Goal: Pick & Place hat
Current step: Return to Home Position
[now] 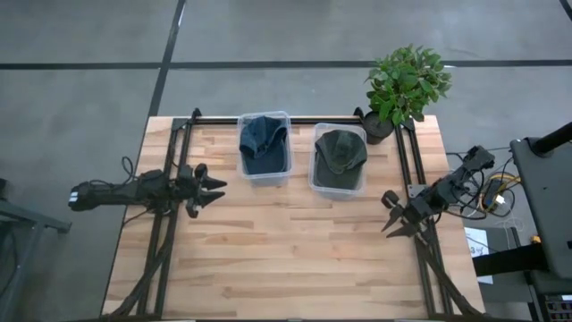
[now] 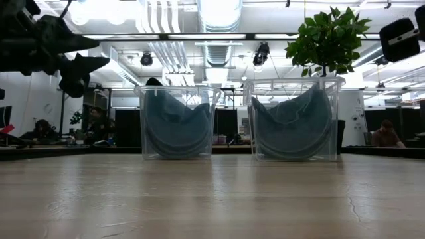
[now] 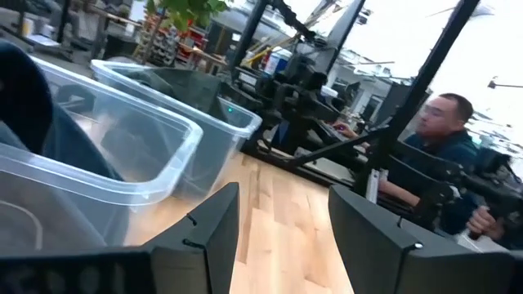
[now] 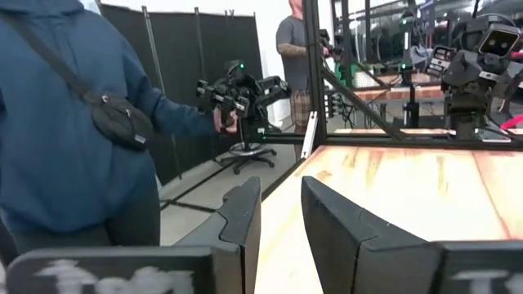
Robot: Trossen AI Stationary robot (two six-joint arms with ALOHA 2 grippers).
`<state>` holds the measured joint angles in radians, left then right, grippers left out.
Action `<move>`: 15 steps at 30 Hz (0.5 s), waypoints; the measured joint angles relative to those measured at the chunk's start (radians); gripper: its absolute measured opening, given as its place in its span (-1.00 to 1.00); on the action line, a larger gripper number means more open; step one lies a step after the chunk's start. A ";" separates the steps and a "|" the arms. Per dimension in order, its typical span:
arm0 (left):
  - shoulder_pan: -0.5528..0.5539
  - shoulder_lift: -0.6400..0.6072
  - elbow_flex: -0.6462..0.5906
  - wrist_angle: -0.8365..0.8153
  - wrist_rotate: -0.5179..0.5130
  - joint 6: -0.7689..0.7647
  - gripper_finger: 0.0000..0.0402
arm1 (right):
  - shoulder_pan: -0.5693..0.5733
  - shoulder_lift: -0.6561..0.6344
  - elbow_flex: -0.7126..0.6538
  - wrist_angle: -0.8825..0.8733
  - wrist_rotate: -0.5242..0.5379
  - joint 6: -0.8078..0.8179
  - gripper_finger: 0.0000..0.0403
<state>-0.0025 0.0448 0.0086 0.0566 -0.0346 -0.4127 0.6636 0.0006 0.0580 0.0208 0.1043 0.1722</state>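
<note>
A dark blue hat [image 1: 262, 139] lies in the left clear bin [image 1: 264, 172]; a dark green hat [image 1: 340, 151] lies in the right clear bin [image 1: 337, 186]. In the low view each hat [image 2: 176, 126] [image 2: 293, 127] curves against its bin's walls. My left gripper [image 1: 214, 192] hovers open above the table, left of the blue-hat bin, fingers pointing right. My right gripper [image 1: 391, 215] hovers open near the table's right edge, below the green-hat bin, empty. In the left wrist view the bins [image 3: 122, 155] stand ahead of the open fingers [image 3: 282, 237].
A potted plant [image 1: 404, 85] stands at the table's far right corner. Black frame rails [image 1: 170, 224] run along the left and right sides. Bare wood [image 1: 295, 250] stretches across the near half. People stand beyond the table in the wrist views.
</note>
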 joint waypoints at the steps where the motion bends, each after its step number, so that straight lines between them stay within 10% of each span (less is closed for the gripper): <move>1: 0.000 0.000 0.000 0.000 -0.009 0.001 -0.10 | -0.004 0.000 -0.017 0.025 0.000 0.000 -0.57; 15: 0.000 0.000 -0.001 -0.016 -0.046 0.000 -0.10 | -0.039 0.002 -0.049 0.031 -0.007 -0.068 -0.57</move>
<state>-0.0021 0.0452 0.0078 0.0406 -0.0807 -0.4129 0.6243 0.0024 0.0090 0.0518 0.0971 0.1045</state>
